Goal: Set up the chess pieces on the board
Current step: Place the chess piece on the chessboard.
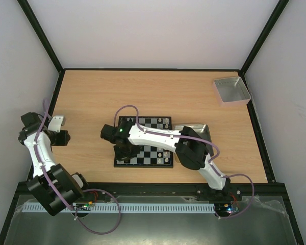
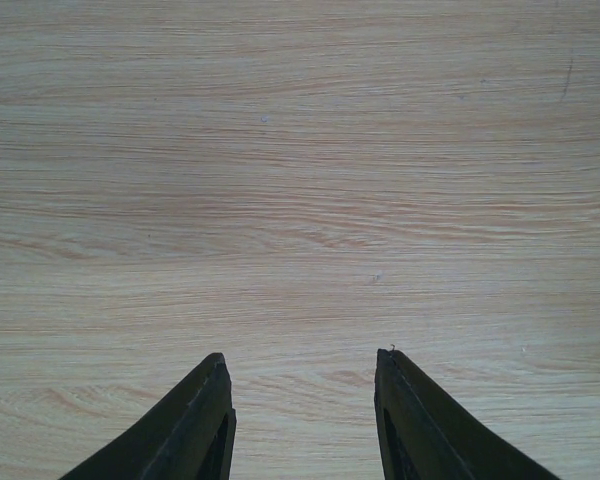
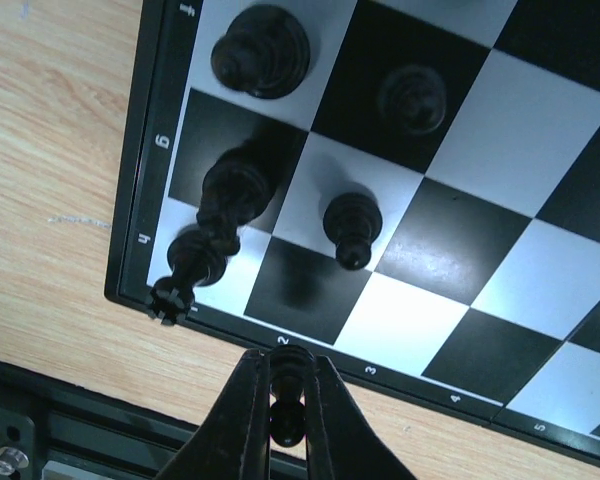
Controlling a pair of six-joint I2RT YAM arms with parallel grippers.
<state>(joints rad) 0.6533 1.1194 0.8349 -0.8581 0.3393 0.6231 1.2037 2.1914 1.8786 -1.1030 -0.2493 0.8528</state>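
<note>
Seen from above, with the right arm (image 1: 163,139) lying across the board (image 1: 152,153) and covering most of its left half. Only a few chess pieces (image 1: 166,123) to make out there, in the far and near rows toward the right. Also partly hidden by that arm: the tin (image 1: 201,127) just right of the board, inside too dark to read. Far back at the right, well apart from the board, the grey tray (image 1: 232,91), contents impossible to tell.

Closer in, five black pieces on the board's corner squares, one blurred, one tall and leaning toward the rim. Just off the numbered edge, a small black piece (image 3: 287,415) pinched in the right gripper (image 3: 287,365), fingers clenched on it. Off to the left, the left gripper (image 2: 305,365) over bare table (image 2: 300,150), fingers parted around nothing.
</note>
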